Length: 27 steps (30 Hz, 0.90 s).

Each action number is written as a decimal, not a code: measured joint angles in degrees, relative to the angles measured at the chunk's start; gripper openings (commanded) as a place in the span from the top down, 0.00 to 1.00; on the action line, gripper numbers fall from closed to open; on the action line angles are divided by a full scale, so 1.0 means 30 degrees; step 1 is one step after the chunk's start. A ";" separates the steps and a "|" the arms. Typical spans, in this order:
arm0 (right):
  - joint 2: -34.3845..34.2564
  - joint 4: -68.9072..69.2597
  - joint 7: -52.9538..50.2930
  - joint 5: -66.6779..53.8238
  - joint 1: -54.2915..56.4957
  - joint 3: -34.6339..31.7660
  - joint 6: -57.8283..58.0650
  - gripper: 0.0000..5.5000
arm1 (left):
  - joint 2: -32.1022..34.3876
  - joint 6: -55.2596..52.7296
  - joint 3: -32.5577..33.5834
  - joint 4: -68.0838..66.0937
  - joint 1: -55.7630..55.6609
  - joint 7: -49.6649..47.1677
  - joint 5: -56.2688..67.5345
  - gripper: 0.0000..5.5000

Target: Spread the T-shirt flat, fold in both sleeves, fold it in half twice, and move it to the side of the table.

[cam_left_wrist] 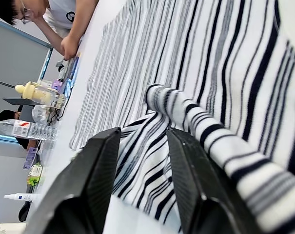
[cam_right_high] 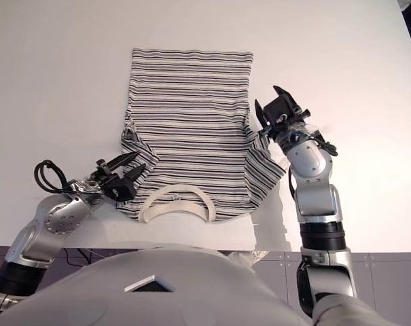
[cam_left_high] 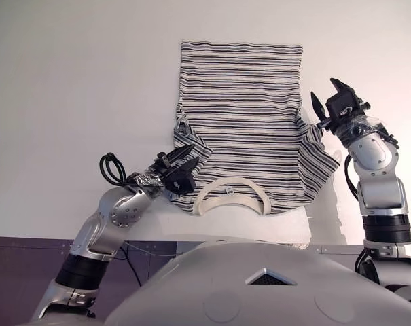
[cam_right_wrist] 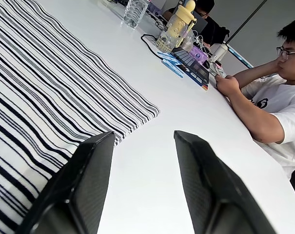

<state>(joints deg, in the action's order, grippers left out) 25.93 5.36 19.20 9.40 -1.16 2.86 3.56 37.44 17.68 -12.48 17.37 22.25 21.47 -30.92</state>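
Note:
A black-and-white striped T-shirt [cam_left_high: 242, 115] lies on the white table [cam_left_high: 76, 102], its cream collar [cam_left_high: 231, 193] nearest me. Its left sleeve [cam_left_high: 189, 139] is bunched inward over the body. Its right sleeve [cam_left_high: 318, 159] still sticks out sideways. My left gripper [cam_left_high: 186, 157] sits low at the left shoulder, open, with sleeve fabric [cam_left_wrist: 186, 112] just ahead of its fingers [cam_left_wrist: 101, 165]. My right gripper [cam_left_high: 325, 89] is raised beside the shirt's right edge, above the right sleeve, open with nothing between its fingers [cam_right_wrist: 88, 170].
Bare table stretches to the left, right and far side of the shirt. Bottles [cam_right_wrist: 179, 24] and small devices [cam_right_wrist: 188, 56] crowd one far end of the table. A black cable loop [cam_left_high: 112, 168] hangs by my left forearm. The table's front edge [cam_left_high: 42, 234] runs close to me.

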 measured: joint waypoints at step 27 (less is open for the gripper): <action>0.5527 -0.0426 0.8286 -0.3912 -0.0448 -0.1837 -0.1362 0.59 | -0.3618 -0.7235 0.1027 -0.3155 -0.4130 -0.0447 0.4710 0.65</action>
<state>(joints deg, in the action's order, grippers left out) 42.51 4.08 44.05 -2.33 -2.50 -2.65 -0.53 26.59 -4.02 -9.40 7.91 9.86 20.13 -16.79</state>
